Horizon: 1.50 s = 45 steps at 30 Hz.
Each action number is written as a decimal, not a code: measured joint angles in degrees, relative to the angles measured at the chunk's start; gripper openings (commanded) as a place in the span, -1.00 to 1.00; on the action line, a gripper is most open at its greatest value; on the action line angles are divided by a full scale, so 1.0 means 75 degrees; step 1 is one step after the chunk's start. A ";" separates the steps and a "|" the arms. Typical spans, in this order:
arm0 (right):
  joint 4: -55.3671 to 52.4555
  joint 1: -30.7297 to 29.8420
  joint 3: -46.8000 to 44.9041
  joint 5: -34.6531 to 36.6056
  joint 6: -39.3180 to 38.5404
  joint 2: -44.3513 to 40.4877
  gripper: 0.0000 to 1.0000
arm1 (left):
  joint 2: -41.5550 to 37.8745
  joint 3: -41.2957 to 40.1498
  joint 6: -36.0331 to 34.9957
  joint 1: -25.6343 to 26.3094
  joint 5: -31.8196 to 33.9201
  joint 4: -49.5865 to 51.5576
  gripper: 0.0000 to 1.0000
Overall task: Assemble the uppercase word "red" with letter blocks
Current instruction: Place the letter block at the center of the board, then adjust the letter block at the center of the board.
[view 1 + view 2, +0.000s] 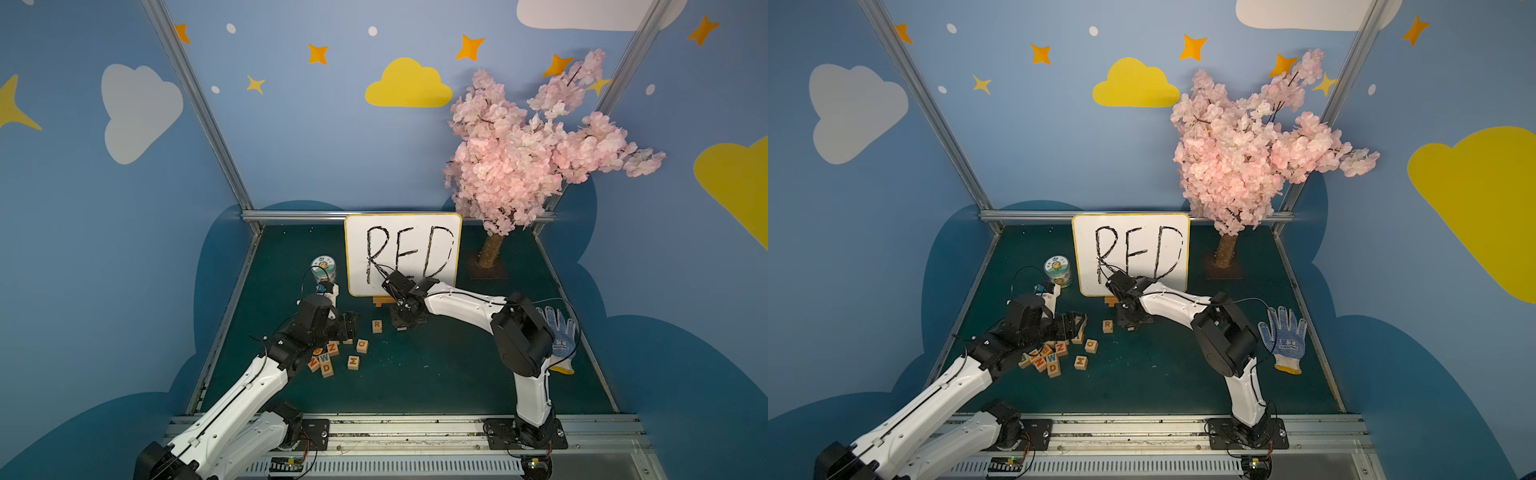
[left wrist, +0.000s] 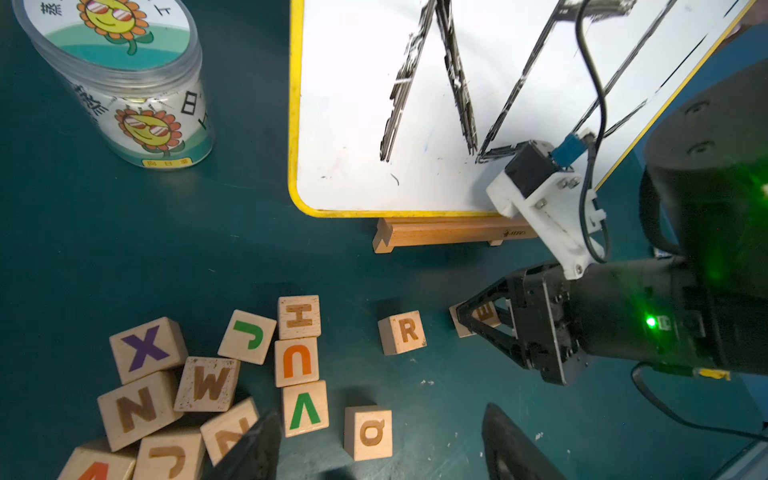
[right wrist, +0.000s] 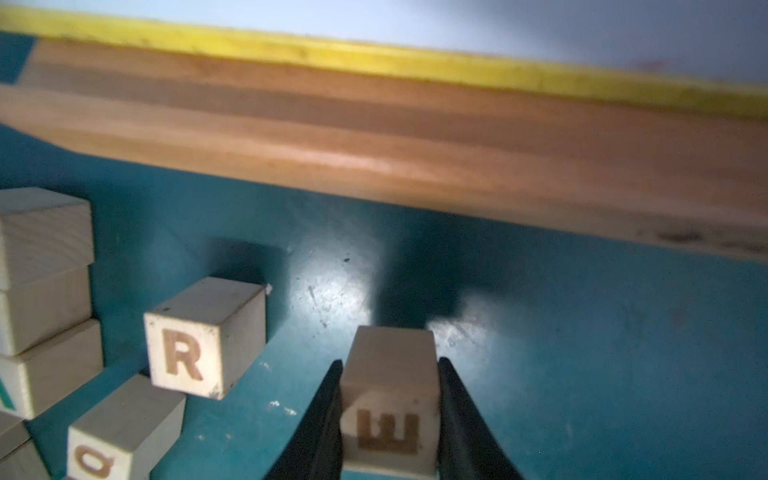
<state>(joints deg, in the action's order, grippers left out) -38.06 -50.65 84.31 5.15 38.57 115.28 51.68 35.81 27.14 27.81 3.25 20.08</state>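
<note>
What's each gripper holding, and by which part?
Right gripper clamps the E block by two opposite side faces. Left gripper holds nothing.

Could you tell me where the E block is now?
In the right wrist view, the E block is clamped in the right gripper, beside the R block, before the whiteboard's wooden stand.

In both top views, you lose most of the E block [image 3: 388, 399] under the right gripper [image 1: 405, 323]; beyond it the wooden stand [image 3: 374, 137] blurs.

One jar [image 1: 324, 268], one board [image 1: 403, 249], one tree [image 1: 532, 145], one glove [image 1: 1283, 336], at least thirteen letter blocks [image 2: 208, 382].
</note>
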 measured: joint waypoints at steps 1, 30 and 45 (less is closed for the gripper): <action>0.0006 0.0003 0.0026 0.0003 0.0000 0.0055 -0.36 | 0.0064 0.0000 -0.0015 0.0128 0.0152 0.0032 0.49; 0.0064 0.0210 -0.0251 0.0003 -0.0117 -0.0586 0.22 | 0.2174 0.0015 0.0487 0.1696 0.1778 0.0382 0.46; 0.0131 0.0294 -0.0542 -0.0006 -0.0154 -0.0804 0.32 | 0.3343 0.0469 0.0262 0.1839 0.1813 0.0554 0.45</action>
<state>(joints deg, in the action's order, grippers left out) -37.08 -48.45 80.25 5.10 37.41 109.25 76.75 39.33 29.10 41.60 16.84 24.23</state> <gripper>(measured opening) 0.661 0.722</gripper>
